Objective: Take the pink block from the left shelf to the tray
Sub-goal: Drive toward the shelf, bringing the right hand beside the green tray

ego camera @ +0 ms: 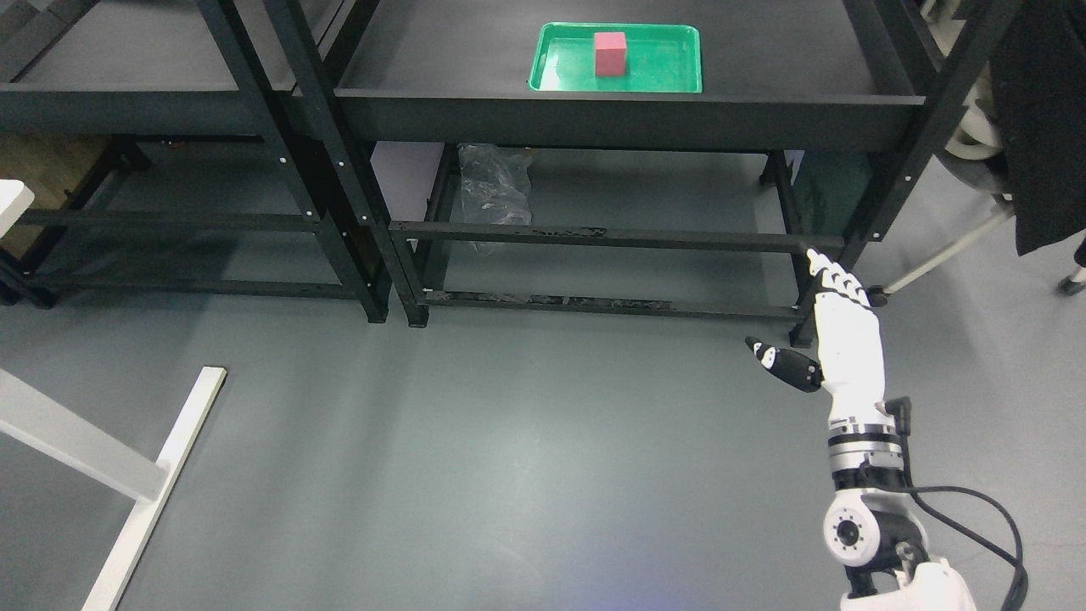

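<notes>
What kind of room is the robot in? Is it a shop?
Probably a workshop or robot lab, not a shop. There are bare black metal shelves, a plain grey floor, and one green plastic tray holding a pink block. The robot's white right hand hangs open.

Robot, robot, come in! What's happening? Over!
Right hand open, holding nothing, low by the shelf leg. Pink block sits in green tray. Nothing blocking.

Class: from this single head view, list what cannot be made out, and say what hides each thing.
- Left hand: not in the head view at all.
- Left shelf: its top surface is cut off by the top edge.
- Pink block in the green tray: its far side faces away.
- Right hand: palm side turned away.
</notes>
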Motion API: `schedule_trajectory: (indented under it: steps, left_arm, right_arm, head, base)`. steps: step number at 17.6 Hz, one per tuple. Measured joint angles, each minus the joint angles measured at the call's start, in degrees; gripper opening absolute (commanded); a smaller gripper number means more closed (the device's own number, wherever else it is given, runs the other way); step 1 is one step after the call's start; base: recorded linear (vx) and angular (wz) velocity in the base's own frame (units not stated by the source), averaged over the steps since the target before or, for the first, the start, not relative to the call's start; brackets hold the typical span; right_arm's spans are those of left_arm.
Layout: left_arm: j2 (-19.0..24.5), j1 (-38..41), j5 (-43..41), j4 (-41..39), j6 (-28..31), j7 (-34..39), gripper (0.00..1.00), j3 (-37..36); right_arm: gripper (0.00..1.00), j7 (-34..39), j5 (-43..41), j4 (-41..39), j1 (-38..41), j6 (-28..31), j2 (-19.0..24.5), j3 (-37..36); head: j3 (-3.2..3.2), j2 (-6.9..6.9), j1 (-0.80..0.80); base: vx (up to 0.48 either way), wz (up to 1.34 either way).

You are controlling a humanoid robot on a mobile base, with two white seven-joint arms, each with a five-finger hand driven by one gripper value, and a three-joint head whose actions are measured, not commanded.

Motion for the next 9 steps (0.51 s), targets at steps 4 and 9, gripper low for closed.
schedule_trajectory:
  steps: [4, 9]
  left_arm:
    - [0.0, 0.0, 0.0, 0.0, 0.0, 0.0, 1.0, 0.0]
    - [0.0, 0.0, 0.0, 0.0, 0.0, 0.0, 1.0, 0.0]
  right_arm:
    - [0.99, -0.5, 4.5, 0.0, -0.3, 0.3, 0.0, 1.1]
    - [0.99, -5.7, 6.2, 0.0, -0.7, -0.1, 0.0, 1.8]
  head:
    - [0.0, 0.0, 0.0]
    - [0.0, 0.0, 0.0]
  base:
    - [0.212, 0.17]
    - [0.215, 0.14]
